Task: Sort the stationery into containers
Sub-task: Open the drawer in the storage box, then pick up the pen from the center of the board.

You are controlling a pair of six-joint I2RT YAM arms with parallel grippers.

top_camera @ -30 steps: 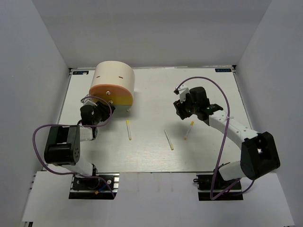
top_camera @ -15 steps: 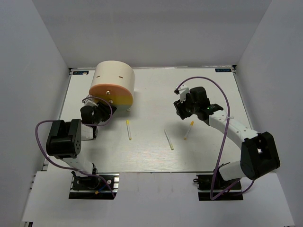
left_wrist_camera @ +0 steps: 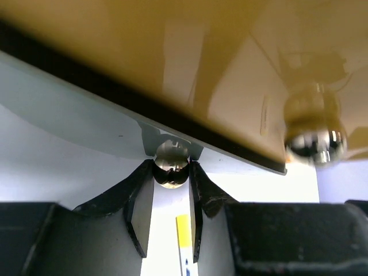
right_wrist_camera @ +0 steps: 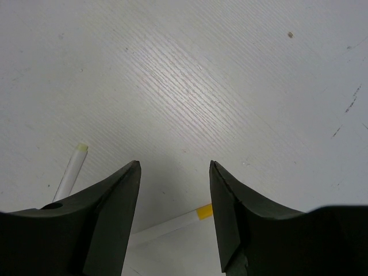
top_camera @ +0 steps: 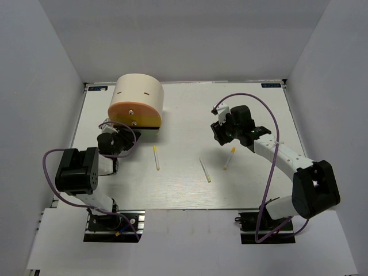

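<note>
Under the organiser (top_camera: 138, 92) front, the left gripper (left_wrist_camera: 171, 172) clamps a drawer knob (left_wrist_camera: 171, 164); pull straight out, level, so it cannot slip. The right gripper (right_wrist_camera: 172, 201) hangs with fingers apart.

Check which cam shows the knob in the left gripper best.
Left wrist: knob close up, pinched by the left gripper. Top external hides it under that gripper; right wrist shows none of it.

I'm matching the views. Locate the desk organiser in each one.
Top external: desk organiser on the table's far left.
Left wrist: its yellow drawer fills the top, close up.
Right wrist: not in it.
Shared landmark: the white table, in all three views.
</note>
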